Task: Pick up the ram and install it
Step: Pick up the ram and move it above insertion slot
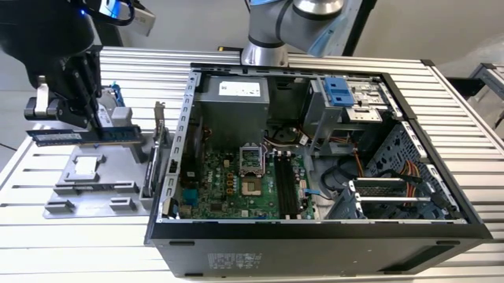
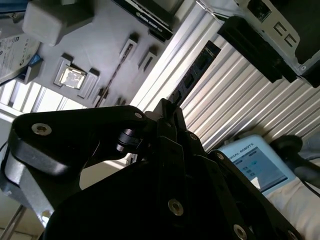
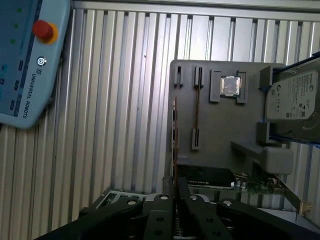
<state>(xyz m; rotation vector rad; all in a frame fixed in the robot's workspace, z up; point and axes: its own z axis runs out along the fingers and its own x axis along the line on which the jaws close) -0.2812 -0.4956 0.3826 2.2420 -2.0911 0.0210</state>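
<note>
Robot arm's gripper (image 1: 100, 124) is clamped on the ram (image 1: 71, 137), holding the thin stick level on its long edge above the grey parts tray (image 1: 87, 188). The tray sits on the slatted table (image 1: 47, 253) near its edge at the exterior view's left. An open computer case (image 1: 315, 147) lies beside the tray, motherboard (image 1: 236, 183) exposed. A hard drive (image 3: 292, 100) rests at one tray corner.
</note>
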